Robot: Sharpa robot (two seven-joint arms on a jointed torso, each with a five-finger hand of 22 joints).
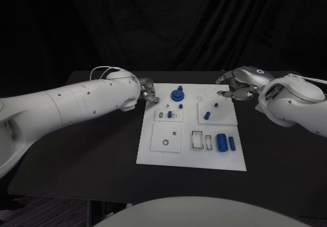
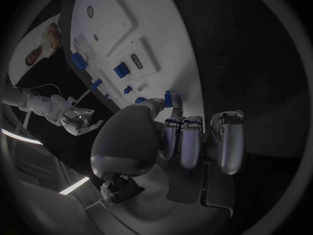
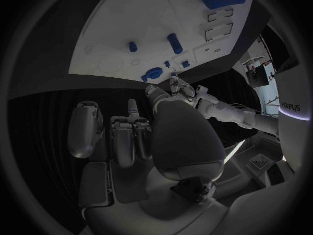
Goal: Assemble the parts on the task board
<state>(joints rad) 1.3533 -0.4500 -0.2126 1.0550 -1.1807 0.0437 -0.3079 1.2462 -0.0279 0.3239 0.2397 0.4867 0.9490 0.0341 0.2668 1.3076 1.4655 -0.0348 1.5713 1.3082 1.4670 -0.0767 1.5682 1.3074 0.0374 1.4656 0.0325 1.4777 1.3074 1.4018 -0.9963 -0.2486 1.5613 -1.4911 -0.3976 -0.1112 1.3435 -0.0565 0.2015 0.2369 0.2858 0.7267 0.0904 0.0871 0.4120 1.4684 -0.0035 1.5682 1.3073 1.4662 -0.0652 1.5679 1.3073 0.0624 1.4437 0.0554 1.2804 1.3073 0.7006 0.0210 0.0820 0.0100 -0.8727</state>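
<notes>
Both hands hover by the task board [image 1: 191, 156] — left hand [image 1: 148, 93] closed on a small blue part, right hand [image 1: 235, 85] seemingly curled, empty.

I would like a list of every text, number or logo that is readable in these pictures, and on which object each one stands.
"Faiery5", or close to it: dark letters upside down on the robot's white body, right wrist view; the reading is uncertain.
A small round mark on the back of the right hand, head view: too small to read.
Task board: no readable text.

Matt white task board [image 1: 163, 156], glossy blue parts [image 1: 222, 142] – plastic-looking
</notes>
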